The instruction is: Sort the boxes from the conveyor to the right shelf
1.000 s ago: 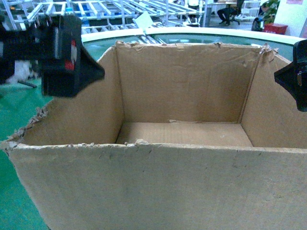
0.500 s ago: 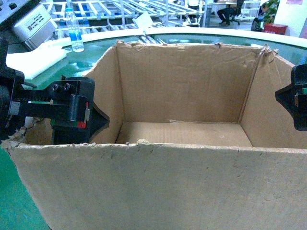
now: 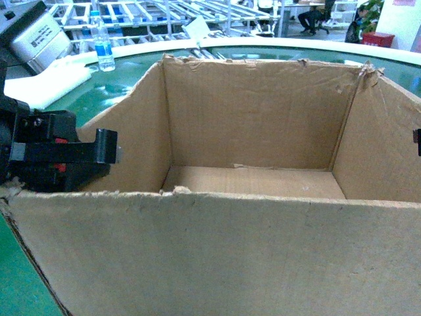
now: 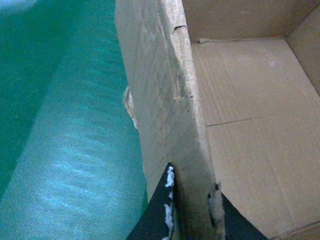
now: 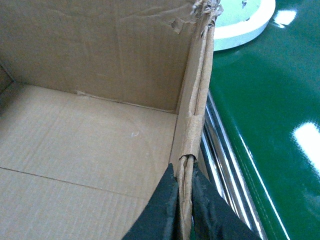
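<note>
One big open brown box (image 3: pixel 250 125) with torn top edges fills the head view and stands on the glossy green conveyor (image 3: pixel 128 76). My left gripper (image 3: pixel 99 155) sits on the box's left wall near the front corner. In the left wrist view its black fingers (image 4: pixel 160 210) straddle that wall (image 4: pixel 165 100) and press it from both sides. My right gripper (image 5: pixel 184 200) is shut on the box's right wall (image 5: pixel 197 75); in the head view only a sliver of the right gripper (image 3: pixel 418 141) shows. The box is empty inside.
A water bottle (image 3: pixel 102 43) and a white foam pad (image 3: pixel 46 82) sit at the far left. Steel roller racks (image 3: pixel 164 13) stand beyond the belt; I cannot tell which is the shelf. Shiny rails (image 5: pixel 222 155) run beside the box's right wall.
My left gripper came down from above the box's left wall and now clamps it near the front corner. The right gripper slid right, almost out of the head view.
</note>
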Robot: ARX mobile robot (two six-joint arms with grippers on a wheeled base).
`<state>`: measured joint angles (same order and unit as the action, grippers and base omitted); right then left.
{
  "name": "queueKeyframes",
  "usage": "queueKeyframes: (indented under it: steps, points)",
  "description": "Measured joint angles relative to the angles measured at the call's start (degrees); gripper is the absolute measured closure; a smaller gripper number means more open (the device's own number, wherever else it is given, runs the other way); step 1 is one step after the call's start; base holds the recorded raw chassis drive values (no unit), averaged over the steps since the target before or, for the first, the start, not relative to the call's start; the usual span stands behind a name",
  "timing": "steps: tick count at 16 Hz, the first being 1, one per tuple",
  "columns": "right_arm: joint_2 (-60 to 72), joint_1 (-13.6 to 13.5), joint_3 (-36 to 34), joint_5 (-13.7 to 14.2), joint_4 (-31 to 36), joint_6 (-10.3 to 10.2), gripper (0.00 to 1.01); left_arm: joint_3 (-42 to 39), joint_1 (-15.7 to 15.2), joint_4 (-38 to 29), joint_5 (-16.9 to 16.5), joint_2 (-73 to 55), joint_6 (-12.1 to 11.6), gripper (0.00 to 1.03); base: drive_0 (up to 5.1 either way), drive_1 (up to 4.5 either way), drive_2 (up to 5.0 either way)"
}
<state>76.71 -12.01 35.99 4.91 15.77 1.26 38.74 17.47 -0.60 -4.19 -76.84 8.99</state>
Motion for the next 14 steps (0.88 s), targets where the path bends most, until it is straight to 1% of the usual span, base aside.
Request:
queueKeyframes:
  steps: [2,4,9,11,13,14]
  points:
    - [-0.20,-0.11,-0.24,0.00,0.11,-0.39,0.98,-0.02,-0.11,0.02,0.22,0.09,0.37,0.99,0.0,0.00,0.0]
    - [-0.81,-0.46,-0.52,0.31,0.11,-0.48,0.99,-0.52,0.22,-0.04,0.83,0.72,0.72,1.00,0.0,0.00,0.0]
    - [-3.30,-0.68,-1.62,0.81,1.62,-0.79,0.99,-1.18,1.22,-1.75,2.56,2.78,0.46,1.00,0.0,0.00,0.0]
    - [-6.58,-0.24,-0.31,1.31,0.52,-0.74,0.99,-0.50,2.47,-1.62,4.42,5.46,-0.83,1.00,0.0,0.00,0.0]
    - [-9.70,0.57,3.23,2.38,0.98,-0.17,0.99,3.52,2.99,-3.02,6.49,8.04,-3.13,1.00,0.0,0.00,0.0]
    - [-11.69,0.92,5.09,2.40,1.92,0.00,0.99,5.38,3.23,-3.98,7.50,9.70,-4.52,1.00,0.0,0.00,0.0]
